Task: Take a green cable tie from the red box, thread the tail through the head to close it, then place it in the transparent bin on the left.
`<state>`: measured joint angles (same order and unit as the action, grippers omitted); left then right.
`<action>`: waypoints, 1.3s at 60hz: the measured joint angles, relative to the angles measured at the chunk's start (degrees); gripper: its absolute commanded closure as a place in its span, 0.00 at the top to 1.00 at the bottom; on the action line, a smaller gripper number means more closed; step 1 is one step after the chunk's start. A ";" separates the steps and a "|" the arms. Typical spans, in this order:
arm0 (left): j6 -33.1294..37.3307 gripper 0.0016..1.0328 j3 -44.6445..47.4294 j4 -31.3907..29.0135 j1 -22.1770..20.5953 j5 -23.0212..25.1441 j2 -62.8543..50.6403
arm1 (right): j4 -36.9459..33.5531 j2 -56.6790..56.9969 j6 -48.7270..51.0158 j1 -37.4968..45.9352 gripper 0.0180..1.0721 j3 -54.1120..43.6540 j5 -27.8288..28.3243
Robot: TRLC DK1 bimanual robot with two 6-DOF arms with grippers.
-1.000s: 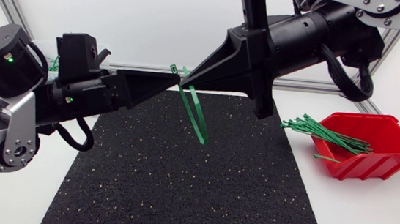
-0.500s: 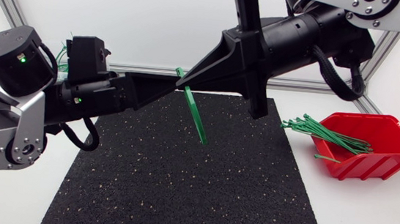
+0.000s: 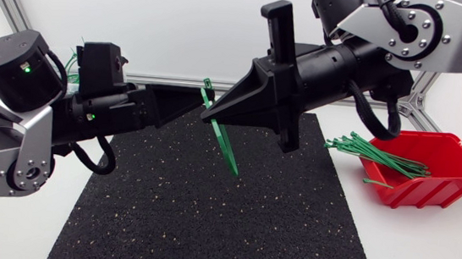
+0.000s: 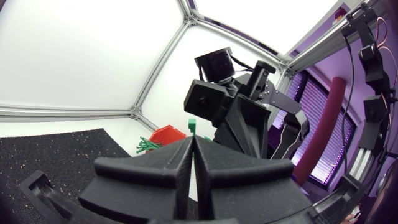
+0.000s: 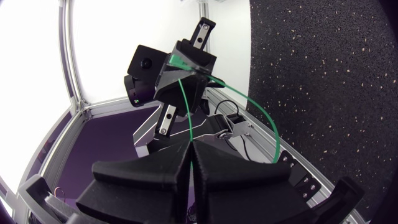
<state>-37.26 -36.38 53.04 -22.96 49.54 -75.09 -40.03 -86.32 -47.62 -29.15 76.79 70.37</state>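
1. Pinched the green cable tie in the left gripper, fingers pressed together to a thin slit. Saw only the tie's square head poking up just past the tips in the left wrist view, the rest of the strap hidden behind the fingers.
2. Clamped the same tie in the right gripper, fingers likewise closed to a slit, with one thin green strand coming out from between the tips.
3. Held both grippers almost tip to tip above the middle of the far edge of the black mat. Could not make out from above where each pair of pads met the strap, black fingers merging with black fingers.
4. Found the tie bent into a loop in the right wrist view: one strand running straight from the right gripper to the left gripper, the other bowing wide beside it. Could not tell whether the tail had passed through the head.
5. From above, traced the long axis from the head at the fingertips, slanting down toward the mat's near right corner, the lower end hanging free over the mat's far half.
6. Noted the red box at the worktop's right edge, just beside the mat's far right corner, with a bundle of green ties sticking out over its left wall toward the mat.
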 measured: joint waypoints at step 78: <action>1.27 0.03 0.13 0.00 -0.96 -0.39 1.20 | 1.62 1.95 0.00 1.14 0.06 0.00 0.20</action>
<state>-35.99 -36.25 53.04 -23.92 49.15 -73.89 -38.41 -84.38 -47.62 -28.01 76.79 70.57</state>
